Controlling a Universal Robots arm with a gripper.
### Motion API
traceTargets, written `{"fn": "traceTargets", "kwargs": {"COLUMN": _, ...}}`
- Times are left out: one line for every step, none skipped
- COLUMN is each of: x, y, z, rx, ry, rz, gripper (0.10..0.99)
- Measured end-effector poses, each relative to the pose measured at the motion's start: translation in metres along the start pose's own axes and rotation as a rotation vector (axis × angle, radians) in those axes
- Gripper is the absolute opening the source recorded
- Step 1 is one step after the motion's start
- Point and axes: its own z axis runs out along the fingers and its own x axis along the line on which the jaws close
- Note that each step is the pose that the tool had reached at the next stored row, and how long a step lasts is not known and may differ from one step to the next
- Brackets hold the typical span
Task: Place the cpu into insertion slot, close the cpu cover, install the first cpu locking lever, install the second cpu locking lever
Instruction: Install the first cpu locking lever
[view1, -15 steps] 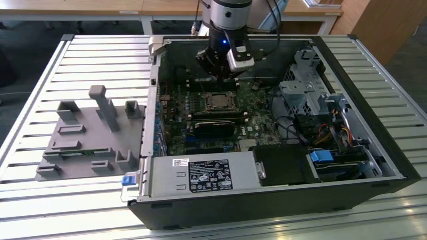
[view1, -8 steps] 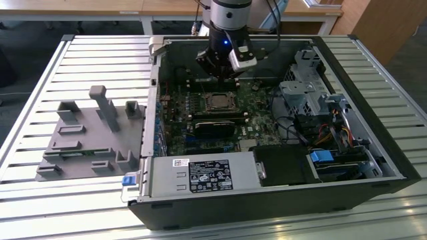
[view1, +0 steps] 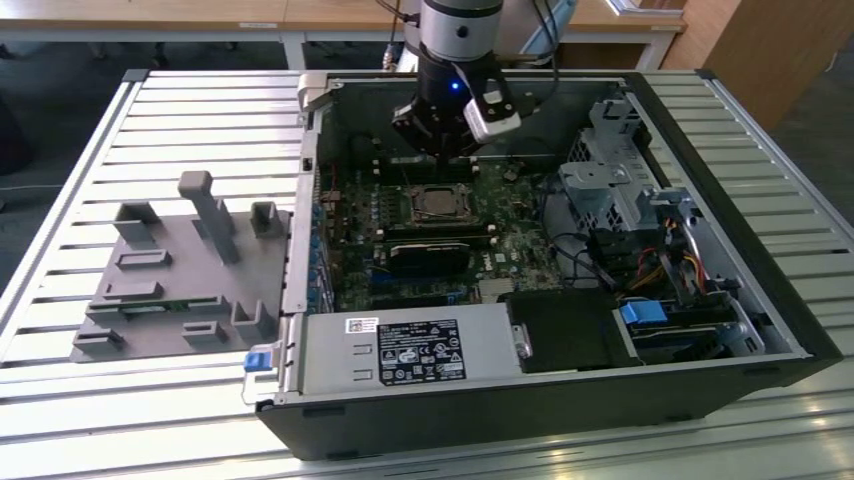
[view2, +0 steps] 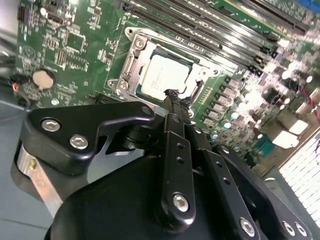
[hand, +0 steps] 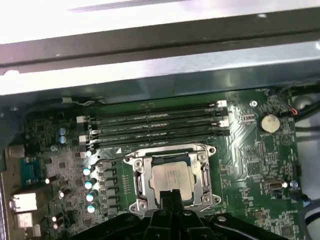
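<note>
The cpu (view1: 434, 203), a silver-grey square chip, lies flat in the insertion slot (view1: 435, 190) on the green motherboard inside the open computer case. In both wrist views the cpu (view2: 162, 75) (hand: 172, 177) shows through the window of the cpu cover (view2: 131, 65) (hand: 142, 172), a silver frame lying down around it. A thin wire lever (hand: 150, 149) runs along the frame's edge; I cannot tell whether it is latched. My gripper (view1: 438, 158) hangs just above the board beside the socket. Its black fingertips (view2: 172, 95) are pressed together, shut on nothing.
Long black memory slots (hand: 155, 125) run next to the socket. A power supply (view1: 400, 350) fills the case's near side, and a drive cage (view1: 614, 190) with cables is at the exterior view's right. A grey fixture (view1: 174, 270) sits on the slatted table outside the case.
</note>
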Motion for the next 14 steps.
{"fn": "traceTargets", "kwargs": {"x": 0.0000, "y": 0.0000, "z": 0.0002, "rx": 0.000, "ry": 0.0002, "rz": -0.018, "gripper": 0.106}}
{"fn": "traceTargets", "kwargs": {"x": 0.0000, "y": 0.0000, "z": 0.0003, "rx": 0.000, "ry": 0.0005, "rz": -0.036, "gripper": 0.106}}
{"fn": "traceTargets", "kwargs": {"x": 0.0000, "y": 0.0000, "z": 0.0005, "rx": 0.000, "ry": 0.0007, "rz": -0.054, "gripper": 0.106}}
{"fn": "traceTargets", "kwargs": {"x": 0.0000, "y": 0.0000, "z": 0.0007, "rx": 0.000, "ry": 0.0008, "rz": -0.069, "gripper": 0.106}}
{"fn": "traceTargets", "kwargs": {"x": 0.0000, "y": 0.0000, "z": 0.0007, "rx": 0.000, "ry": 0.0009, "rz": -0.081, "gripper": 0.106}}
{"fn": "traceTargets", "kwargs": {"x": 0.0001, "y": 0.0000, "z": 0.0007, "rx": 0.000, "ry": 0.0005, "rz": -0.088, "gripper": 0.106}}
{"fn": "traceTargets", "kwargs": {"x": 0.0007, "y": -0.0001, "z": 0.0008, "rx": 0.000, "ry": -0.0003, "rz": -0.091, "gripper": 0.106}}
{"fn": "traceTargets", "kwargs": {"x": 0.0016, "y": -0.0002, "z": 0.0008, "rx": 0.000, "ry": -0.0012, "rz": -0.094, "gripper": 0.106}}
{"fn": "traceTargets", "kwargs": {"x": 0.0029, "y": -0.0003, "z": 0.0008, "rx": 0.000, "ry": -0.0024, "rz": -0.096, "gripper": 0.106}}
{"fn": "traceTargets", "kwargs": {"x": 0.0042, "y": -0.0005, "z": 0.0009, "rx": 0.000, "ry": -0.0034, "rz": -0.097, "gripper": 0.106}}
{"fn": "traceTargets", "kwargs": {"x": 0.0054, "y": -0.0006, "z": 0.0009, "rx": -0.001, "ry": -0.0041, "rz": -0.099, "gripper": 0.106}}
{"fn": "traceTargets", "kwargs": {"x": 0.0068, "y": -0.0007, "z": 0.0009, "rx": -0.001, "ry": -0.0046, "rz": -0.101, "gripper": 0.106}}
{"fn": "traceTargets", "kwargs": {"x": 0.0081, "y": -0.0009, "z": 0.0009, "rx": -0.001, "ry": -0.0053, "rz": -0.102, "gripper": 0.106}}
{"fn": "traceTargets", "kwargs": {"x": 0.0095, "y": -0.0010, "z": 0.0010, "rx": -0.002, "ry": -0.0060, "rz": -0.104, "gripper": 0.106}}
